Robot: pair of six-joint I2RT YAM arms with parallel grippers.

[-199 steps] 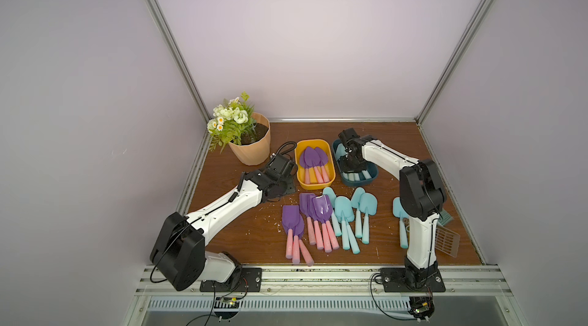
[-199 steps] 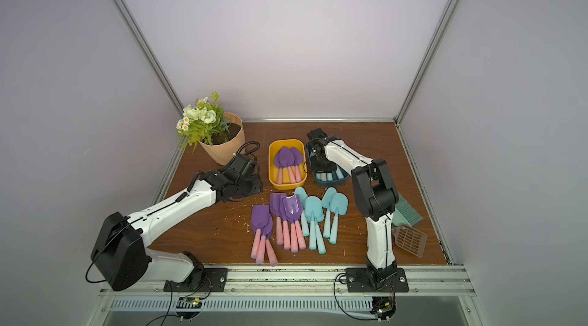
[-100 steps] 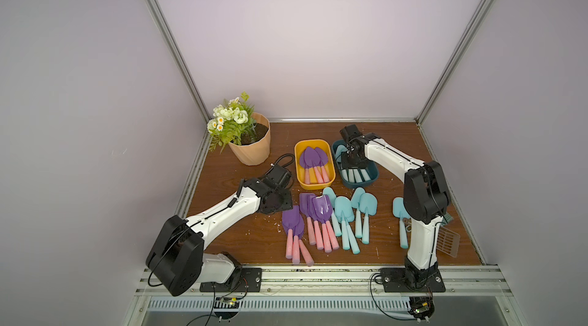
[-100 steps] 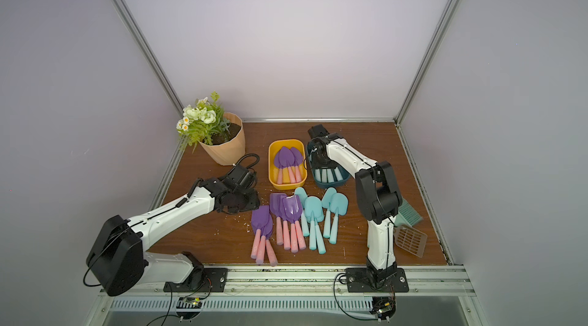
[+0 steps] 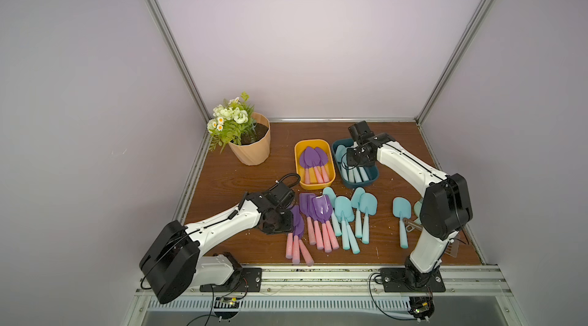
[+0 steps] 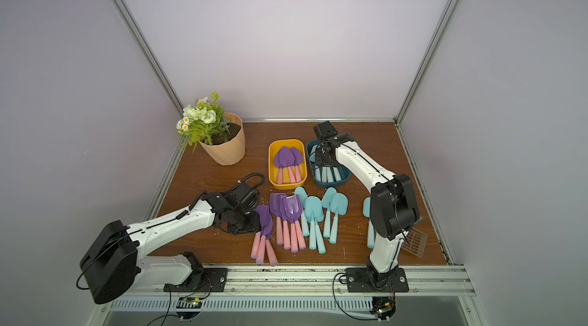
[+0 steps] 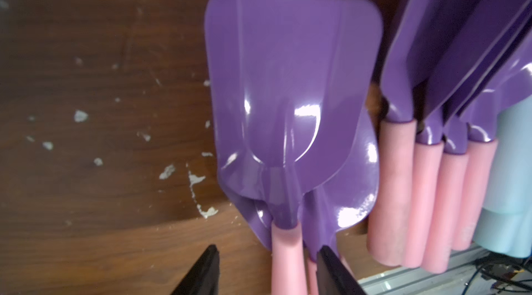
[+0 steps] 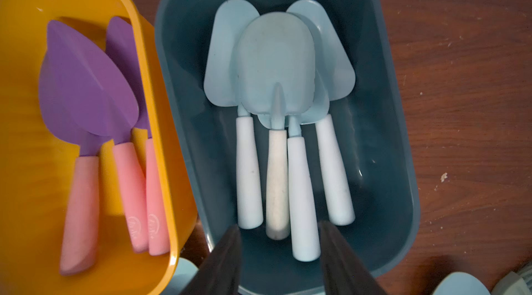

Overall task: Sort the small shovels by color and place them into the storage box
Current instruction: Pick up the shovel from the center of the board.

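Wooden table (image 5: 229, 181): carries everything and is flecked with pale debris. Flower pot (image 5: 253, 151): back corner, well apart from my work. Yellow box (image 5: 313, 183): three purple shovels (image 8: 86, 86) inside. Teal box (image 5: 361, 183): just beside the yellow box, holding four aqua shovels (image 8: 276, 63) with their blades overlapping. Unsorted stock lies on the table in front of the boxes: purple row (image 5: 318, 211), aqua row (image 5: 345, 211), and a lone aqua shovel (image 5: 400, 211) near the right arm's base. Right gripper (image 8: 279, 253): released and empty, hanging over the teal box by the handle ends; I cannot tell its height above them. I judge that pulling away low could hook a handle and upset the stack. Left gripper (image 7: 269, 272): parted, astride the pink handle of a square-bladed purple shovel (image 7: 288, 77) that lies on the table, not yet pinched. A second handle touches that one, and another blade sits nested beneath. I judge that closing here may catch both, or drag the neighbour crooked, and the glossy plastic may slip.
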